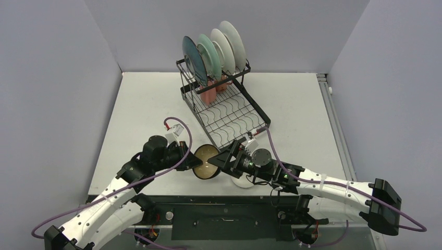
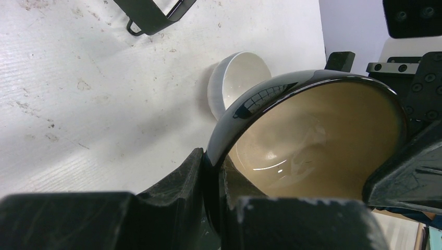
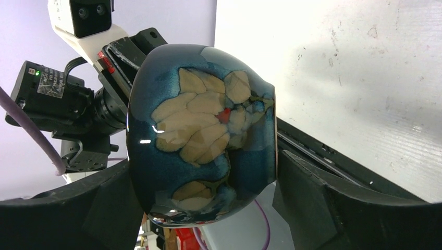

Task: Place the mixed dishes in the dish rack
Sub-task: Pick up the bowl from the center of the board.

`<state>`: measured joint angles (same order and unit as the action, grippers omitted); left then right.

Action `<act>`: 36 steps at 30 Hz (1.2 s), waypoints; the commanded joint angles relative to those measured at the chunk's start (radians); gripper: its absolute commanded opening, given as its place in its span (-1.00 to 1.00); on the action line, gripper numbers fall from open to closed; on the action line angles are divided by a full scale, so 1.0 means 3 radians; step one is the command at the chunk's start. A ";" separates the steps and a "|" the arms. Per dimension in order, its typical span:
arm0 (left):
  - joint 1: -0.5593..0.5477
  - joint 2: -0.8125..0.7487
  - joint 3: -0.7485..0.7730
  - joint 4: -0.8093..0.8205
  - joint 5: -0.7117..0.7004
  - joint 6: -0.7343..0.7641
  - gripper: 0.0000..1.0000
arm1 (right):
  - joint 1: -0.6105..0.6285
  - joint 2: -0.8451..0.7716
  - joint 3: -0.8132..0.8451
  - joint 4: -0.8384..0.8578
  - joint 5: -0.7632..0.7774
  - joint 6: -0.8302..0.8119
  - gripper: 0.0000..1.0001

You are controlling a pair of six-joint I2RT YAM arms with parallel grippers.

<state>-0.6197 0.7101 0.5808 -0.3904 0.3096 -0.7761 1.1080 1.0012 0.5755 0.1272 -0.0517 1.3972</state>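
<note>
Work surface is a white matte tabletop, rectangular and boxed in on three sides by pale lavender-grey flat walls: back wall, left wall, right wall. A thin silver metal rail runs along the tabletop's right edge, at the foot of the right wall. A black flat panel spans the near edge, below the tabletop.

Left wrist view: the tabletop has a fine ribbed texture, with grey scuffs and dark specks, densest toward the top left.

Right wrist view: same tabletop, with faint smudges, a few specks and a soft shadow band. Lavender wall behind it.
</note>
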 commanded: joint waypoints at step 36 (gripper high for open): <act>0.0010 0.0297 0.0340 0.0186 0.0304 -0.0038 -1.00 | 0.0188 -0.0151 0.0009 0.0206 0.0391 -0.0326 0.22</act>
<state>-0.6197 0.8001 0.6136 -0.4080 0.3511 -0.7582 1.1465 0.9844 0.5755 0.0795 0.0509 1.3205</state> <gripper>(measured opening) 0.085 0.685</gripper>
